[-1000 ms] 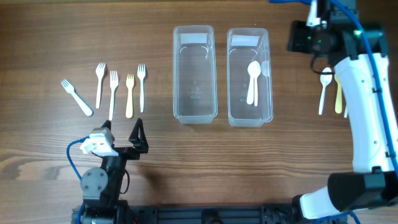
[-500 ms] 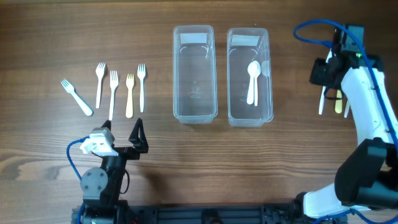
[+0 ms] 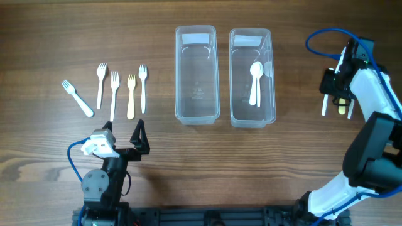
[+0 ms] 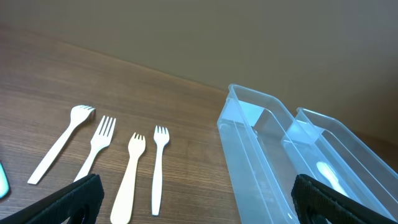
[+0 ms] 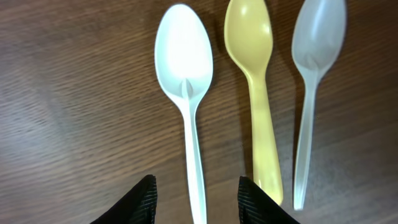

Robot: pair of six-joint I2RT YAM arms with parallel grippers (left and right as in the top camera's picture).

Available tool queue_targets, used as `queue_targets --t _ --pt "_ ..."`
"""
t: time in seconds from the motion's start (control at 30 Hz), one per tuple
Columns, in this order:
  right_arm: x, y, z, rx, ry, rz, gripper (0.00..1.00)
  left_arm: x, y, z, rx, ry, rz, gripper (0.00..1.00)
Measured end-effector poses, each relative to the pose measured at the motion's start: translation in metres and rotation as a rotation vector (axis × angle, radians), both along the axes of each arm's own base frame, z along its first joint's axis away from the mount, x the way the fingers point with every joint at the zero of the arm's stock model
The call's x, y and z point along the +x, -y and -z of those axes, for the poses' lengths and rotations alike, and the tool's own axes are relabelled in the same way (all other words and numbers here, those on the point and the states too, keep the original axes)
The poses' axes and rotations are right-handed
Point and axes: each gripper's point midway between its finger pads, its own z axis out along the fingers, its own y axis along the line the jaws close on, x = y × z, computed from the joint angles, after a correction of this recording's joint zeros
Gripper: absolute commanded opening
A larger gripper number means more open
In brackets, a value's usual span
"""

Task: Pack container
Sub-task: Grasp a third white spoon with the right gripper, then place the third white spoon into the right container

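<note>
Overhead view has the right gripper (image 3: pixel 337 94) down over the loose spoons at the table's right edge, well apart from the right-hand clear plastic tub (image 3: pixel 269 75), which holds two white plastic spoons (image 3: pixel 255 81). The left gripper (image 3: pixel 122 133) sits parked. Left wrist view shows its jaws spread wide, holding nothing. Right wrist view: jaws open, straddling the handle of the white table spoon (image 5: pixel 185 74), nothing pinched yet. Trouble is the yellow plastic spoon (image 5: pixel 256 87) lies just beside it, so the nearest finger (image 5: pixel 256 198) could clip that handle and drag both, or the thin handle could skid out.
</note>
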Motion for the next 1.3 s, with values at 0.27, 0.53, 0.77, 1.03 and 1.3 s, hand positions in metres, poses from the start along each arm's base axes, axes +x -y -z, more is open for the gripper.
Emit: queue_targets --t 0.27,0.53,0.77,1.03,1.3 --pt "0.009 0.002 0.019 0.002 -0.005 -0.030 0.36 0.000 0.000 0.000 0.000 0.000 0.000 1.00" --pt "0.014 0.001 0.044 0.014 -0.027 -0.059 0.34 0.000 0.000 0.000 0.000 0.000 0.000 1.00" --pt "0.018 0.000 0.049 0.027 -0.017 -0.088 0.04 0.000 0.000 0.000 0.000 0.000 0.000 1.00" --pt "0.014 -0.003 0.048 0.048 -0.043 -0.094 0.04 0.000 0.000 0.000 0.000 0.000 0.000 1.00" --pt "0.056 -0.022 -0.040 0.052 0.160 -0.159 0.04 0.000 0.000 0.000 0.000 0.000 0.000 1.00"
